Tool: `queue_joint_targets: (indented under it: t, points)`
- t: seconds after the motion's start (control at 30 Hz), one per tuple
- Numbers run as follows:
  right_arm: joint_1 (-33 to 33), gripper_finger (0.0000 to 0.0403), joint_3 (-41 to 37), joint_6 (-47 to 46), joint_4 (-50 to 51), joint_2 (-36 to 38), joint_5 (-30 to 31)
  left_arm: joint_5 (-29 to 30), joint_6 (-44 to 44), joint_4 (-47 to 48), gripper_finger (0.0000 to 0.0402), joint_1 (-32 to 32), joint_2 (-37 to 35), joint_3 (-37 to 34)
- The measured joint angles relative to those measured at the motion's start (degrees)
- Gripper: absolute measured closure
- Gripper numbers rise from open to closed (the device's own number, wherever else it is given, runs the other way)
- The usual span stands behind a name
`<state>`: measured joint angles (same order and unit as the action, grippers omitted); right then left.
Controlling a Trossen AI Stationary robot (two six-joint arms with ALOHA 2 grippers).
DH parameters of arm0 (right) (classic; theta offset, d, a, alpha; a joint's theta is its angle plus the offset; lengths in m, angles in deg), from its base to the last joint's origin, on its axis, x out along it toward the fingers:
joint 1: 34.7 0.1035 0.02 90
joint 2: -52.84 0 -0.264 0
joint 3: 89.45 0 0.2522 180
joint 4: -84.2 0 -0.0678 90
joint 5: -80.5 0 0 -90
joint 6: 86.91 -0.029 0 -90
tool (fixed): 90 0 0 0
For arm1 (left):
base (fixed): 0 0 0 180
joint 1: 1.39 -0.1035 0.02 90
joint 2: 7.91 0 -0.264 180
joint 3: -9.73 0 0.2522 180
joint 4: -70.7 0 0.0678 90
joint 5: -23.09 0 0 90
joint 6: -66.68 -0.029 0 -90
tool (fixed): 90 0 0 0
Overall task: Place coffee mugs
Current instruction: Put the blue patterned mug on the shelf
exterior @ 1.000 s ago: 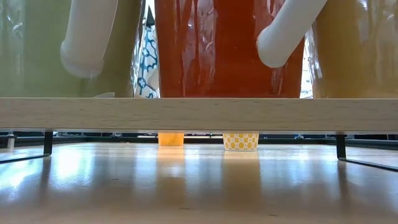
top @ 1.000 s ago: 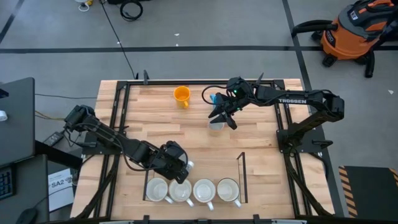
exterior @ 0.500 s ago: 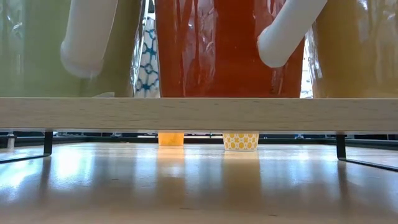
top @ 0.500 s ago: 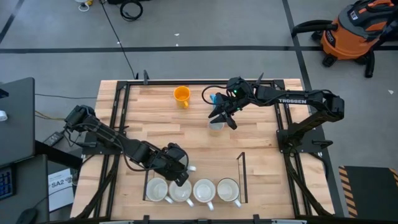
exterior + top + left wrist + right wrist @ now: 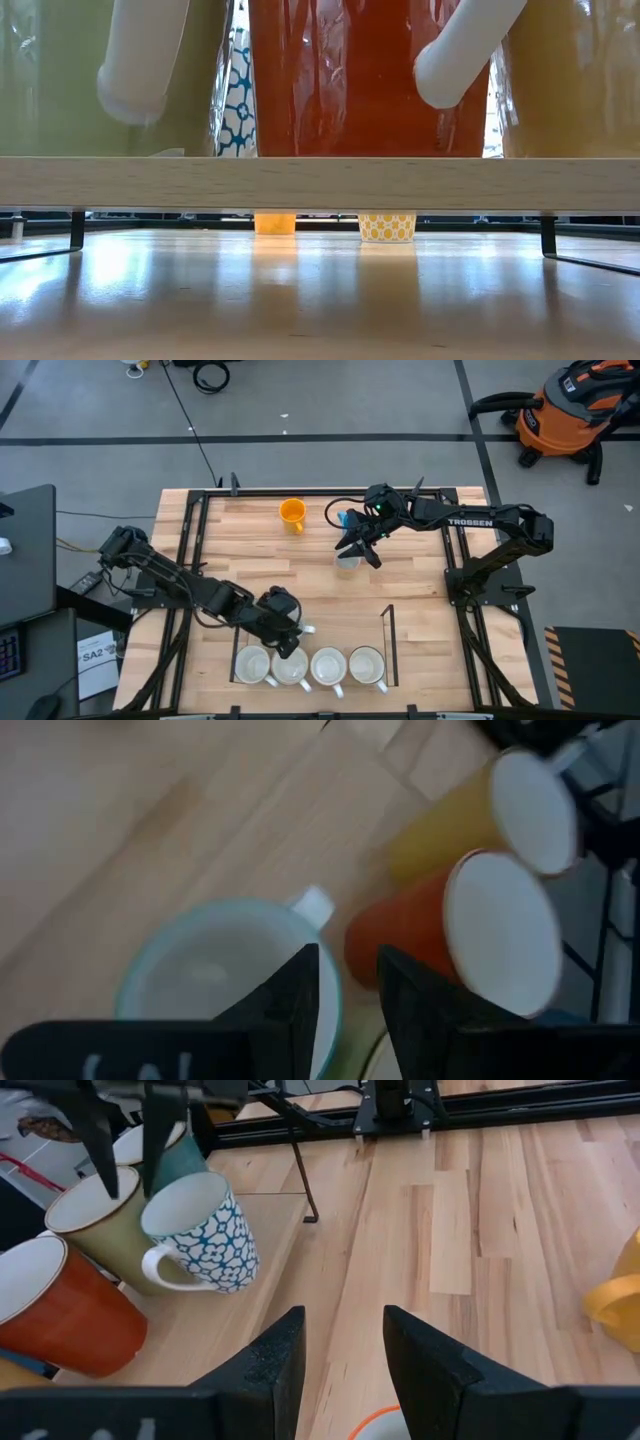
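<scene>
Since a moment ago the left tool (image 5: 287, 635) has drawn back a little from the row of four mugs (image 5: 311, 666) at the near edge of the counter (image 5: 250, 555); its two fingers stand a bit apart over a blue-rimmed mug (image 5: 225, 982), gripping nothing. Near the far edge, the right tool (image 5: 358, 546) hangs open over a small patterned cup (image 5: 348, 560), and an orange-yellow mug (image 5: 292, 514) stands alone to its left.
</scene>
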<state>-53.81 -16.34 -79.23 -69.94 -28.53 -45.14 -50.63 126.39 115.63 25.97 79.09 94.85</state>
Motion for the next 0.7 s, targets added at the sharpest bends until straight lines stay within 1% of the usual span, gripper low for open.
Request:
queue_joint_targets:
  t: [0.13,0.3,0.43,0.5,0.7]
  points:
    - [-0.01,0.0262,0.00,0.00,0.01,0.00,0.00,0.01,-7.31,0.49,0.0292,-2.19,-2.61,0.00]
    - [-0.01,0.0261,0.00,0.00,0.02,0.00,0.01,-0.09,-20.15,1.97,0.0292,-5.18,-3.26,0.04]
    - [0.00,0.0262,0.00,0.00,0.02,0.00,0.02,-4.36,-30.33,4.29,0.0292,-7.10,-2.62,0.09]
    - [0.00,0.0262,0.00,-0.02,0.04,0.00,0.02,-6.02,-33.54,6.58,0.0292,-7.81,-2.58,-0.02]
    - [0.00,0.0262,0.00,-0.02,0.07,0.00,0.02,-6.29,-38.70,9.32,0.0292,-8.97,-2.62,0.02]
